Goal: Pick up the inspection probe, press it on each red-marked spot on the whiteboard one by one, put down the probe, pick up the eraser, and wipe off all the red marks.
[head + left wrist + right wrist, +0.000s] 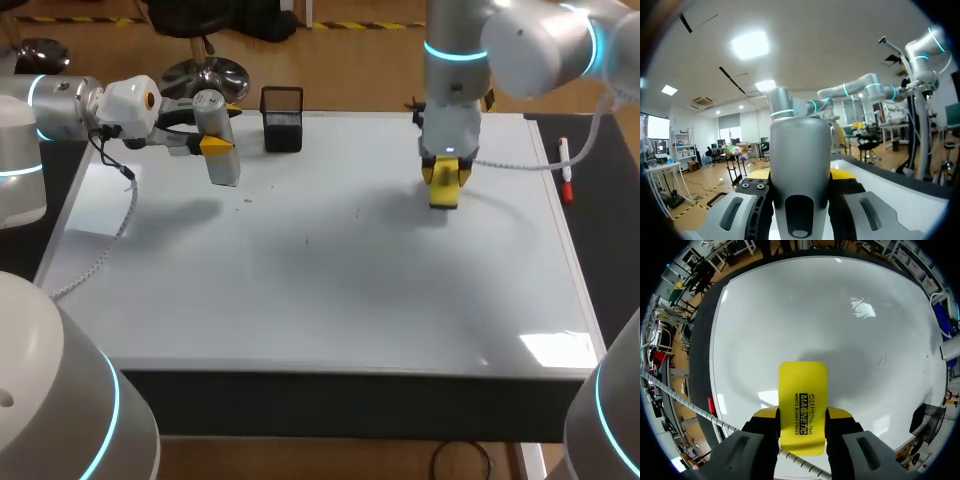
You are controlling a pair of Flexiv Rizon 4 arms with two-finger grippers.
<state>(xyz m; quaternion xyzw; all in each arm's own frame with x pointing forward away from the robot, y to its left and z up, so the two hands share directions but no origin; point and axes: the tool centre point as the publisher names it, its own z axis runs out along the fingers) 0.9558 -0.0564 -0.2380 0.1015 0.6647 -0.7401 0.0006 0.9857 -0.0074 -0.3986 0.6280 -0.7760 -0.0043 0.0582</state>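
The grey cylindrical probe (221, 150) hangs tilted above the whiteboard's (330, 270) far left part, and my left gripper (214, 145) is shut on it. In the left wrist view the probe (800, 145) fills the gap between the yellow-tipped fingers (841, 174) of that gripper (800, 176). My right gripper (444, 178) is shut on the yellow eraser (444, 192), low over the board's far right part; I cannot tell whether it touches. From the right wrist the eraser (802, 400) sticks out ahead of the gripper (803, 415) over the whiteboard (830, 315). I see no red marks, only faint specks.
A black mesh holder (282, 120) stands at the board's far edge, just right of the probe; it also shows in the right wrist view (925, 421). A red-capped marker (566, 170) lies on the dark strip beyond the board's right edge.
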